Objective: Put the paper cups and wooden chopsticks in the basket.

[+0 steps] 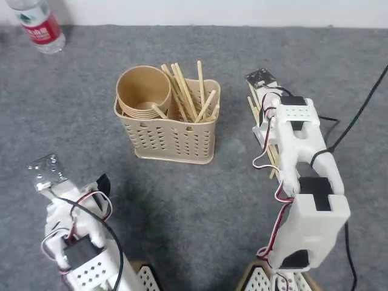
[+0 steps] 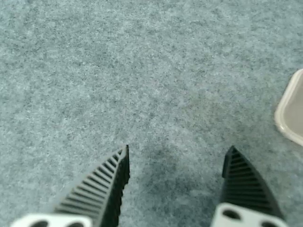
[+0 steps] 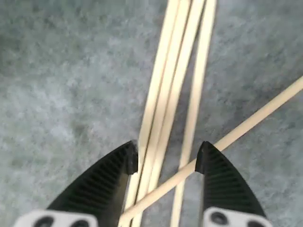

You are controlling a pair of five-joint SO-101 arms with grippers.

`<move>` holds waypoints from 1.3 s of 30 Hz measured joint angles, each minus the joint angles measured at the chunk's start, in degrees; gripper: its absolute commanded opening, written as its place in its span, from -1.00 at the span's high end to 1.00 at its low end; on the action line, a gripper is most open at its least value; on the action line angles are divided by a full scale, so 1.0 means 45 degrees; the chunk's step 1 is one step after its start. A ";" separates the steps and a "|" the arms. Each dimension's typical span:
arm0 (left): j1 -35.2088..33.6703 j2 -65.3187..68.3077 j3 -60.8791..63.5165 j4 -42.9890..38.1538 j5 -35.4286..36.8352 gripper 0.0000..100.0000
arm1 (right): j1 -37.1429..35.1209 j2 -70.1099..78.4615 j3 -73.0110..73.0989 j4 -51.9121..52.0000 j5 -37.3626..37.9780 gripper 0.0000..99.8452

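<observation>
Up close, the right end effector [image 3: 166, 156] gapes empty astride wooden chopsticks [image 3: 165, 94] in plain view.

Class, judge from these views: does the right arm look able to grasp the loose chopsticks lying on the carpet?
Probably yes. The right gripper is open directly over the loose chopsticks, several lying between its fingertips, with nothing covering them; one crossing stick might get caught too.

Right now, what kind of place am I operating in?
Probably an indoor lab or office test bench: a grey felt-like mat serves as the work surface, a plain white wall runs behind it, and a water bottle sits at the back corner.
</observation>
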 measured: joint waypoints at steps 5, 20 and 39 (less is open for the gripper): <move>0.0000 0.0000 0.0000 0.0000 0.0000 0.40 | 0.1016 0.0000 0.0000 -0.0508 0.0059 0.61; 0.0000 0.0000 0.0000 0.0000 0.0000 0.40 | 0.1348 0.2598 -0.2305 0.0508 0.1055 0.96; 0.0000 0.0000 0.0000 0.0000 0.0000 0.40 | 0.1368 0.0938 -0.5431 0.5490 0.1114 0.99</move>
